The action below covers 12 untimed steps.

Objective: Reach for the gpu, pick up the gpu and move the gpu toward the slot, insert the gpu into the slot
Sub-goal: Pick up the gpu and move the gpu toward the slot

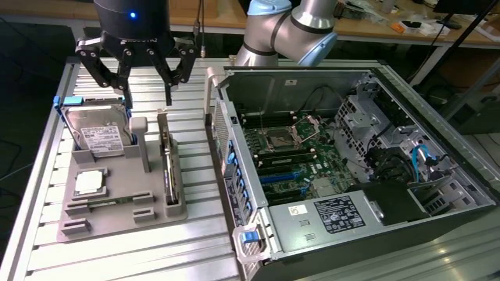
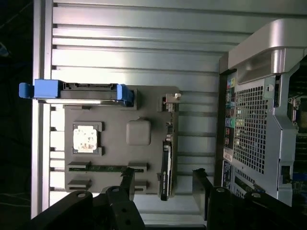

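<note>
The gpu [image 1: 167, 161] is a thin dark card standing on edge along one side of a grey holder tray [image 1: 117, 221] at the exterior view's left. My gripper [image 1: 147, 93] hangs above the tray's far end, over the gap between the hard drive and the gpu. It is open, touching nothing. In the wrist view the gpu [image 2: 165, 163] lies below the gripper [image 2: 163, 179], between the black fingers [image 2: 127, 178]. The slot [image 1: 276, 175] is a blue strip on the green motherboard [image 1: 312, 164] inside the open computer case.
The tray also holds a silver hard drive [image 1: 98, 133] in a blue bracket, a square processor chip [image 1: 90, 181] and a memory stick [image 1: 105, 203]. The open computer case [image 1: 437, 193] stands at the exterior view's right, its rear wall [image 2: 259, 124] close to the tray. A ribbed metal table [image 1: 117, 257] carries everything.
</note>
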Each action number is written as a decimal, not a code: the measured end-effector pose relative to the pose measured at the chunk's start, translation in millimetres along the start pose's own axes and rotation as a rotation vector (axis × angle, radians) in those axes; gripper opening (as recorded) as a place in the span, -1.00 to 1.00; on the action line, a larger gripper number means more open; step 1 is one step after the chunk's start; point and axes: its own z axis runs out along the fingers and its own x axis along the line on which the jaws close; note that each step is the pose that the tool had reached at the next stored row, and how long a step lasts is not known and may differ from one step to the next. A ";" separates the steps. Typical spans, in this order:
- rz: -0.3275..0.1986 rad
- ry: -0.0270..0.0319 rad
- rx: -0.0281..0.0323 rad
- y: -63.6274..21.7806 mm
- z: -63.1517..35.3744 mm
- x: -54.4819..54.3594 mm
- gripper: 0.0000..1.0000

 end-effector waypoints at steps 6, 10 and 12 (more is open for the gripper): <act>-0.011 0.0024 -0.0002 -4.7 7.7 0.1 0.21; -0.015 0.0039 -0.0003 -9.5 14.8 0.2 0.21; -0.016 0.0043 -0.0003 -12.1 18.4 0.0 0.21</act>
